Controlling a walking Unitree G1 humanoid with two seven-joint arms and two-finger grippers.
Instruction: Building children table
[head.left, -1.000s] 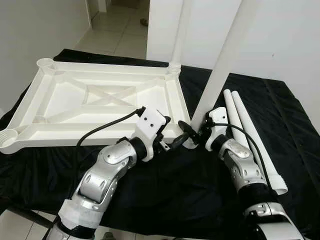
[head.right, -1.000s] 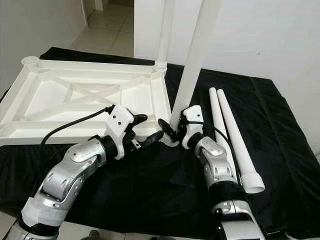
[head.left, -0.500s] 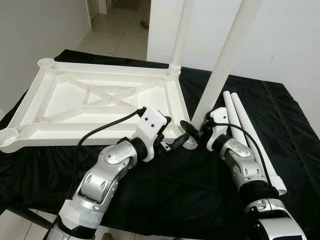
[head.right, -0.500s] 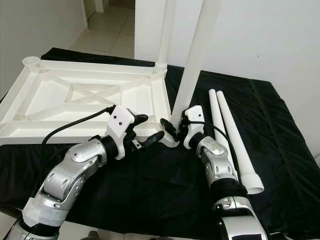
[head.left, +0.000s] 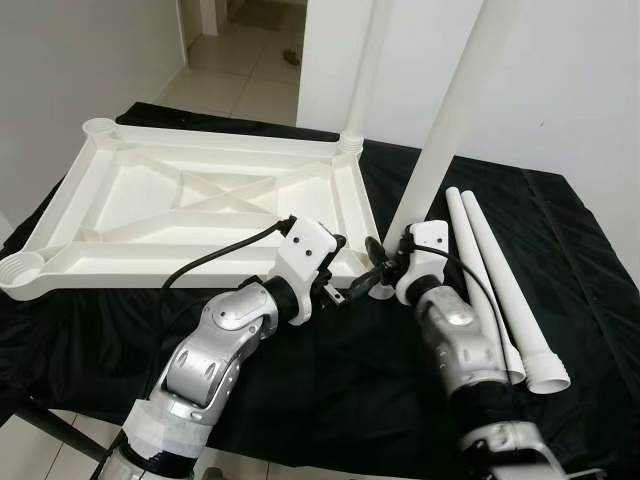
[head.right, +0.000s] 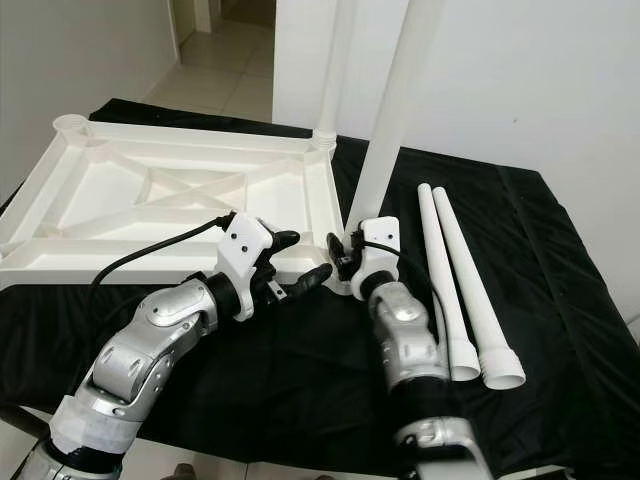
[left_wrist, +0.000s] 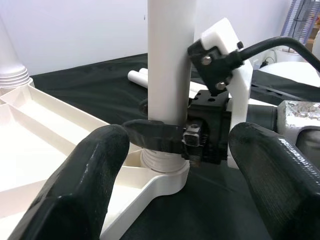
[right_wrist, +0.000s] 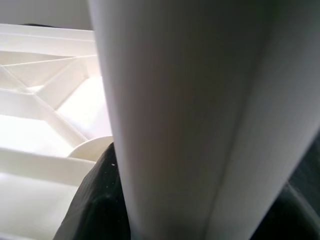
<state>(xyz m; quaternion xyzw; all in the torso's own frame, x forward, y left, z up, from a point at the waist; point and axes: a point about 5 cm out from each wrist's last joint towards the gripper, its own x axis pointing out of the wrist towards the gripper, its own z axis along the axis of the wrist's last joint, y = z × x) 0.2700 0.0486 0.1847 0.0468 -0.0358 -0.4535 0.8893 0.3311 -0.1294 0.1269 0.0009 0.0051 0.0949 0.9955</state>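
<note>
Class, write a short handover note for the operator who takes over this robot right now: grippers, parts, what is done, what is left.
Right gripper: shut on the white leg, low down, just above the tabletop's near right corner socket.
Left gripper: open, empty, beside that corner.
Tabletop: upside down on the black cloth.
Done: one leg stands in the far right corner; the held leg sits upright in its socket.
Left: seat it, then fit the two loose legs lying on the cloth into the two open left sockets.
</note>
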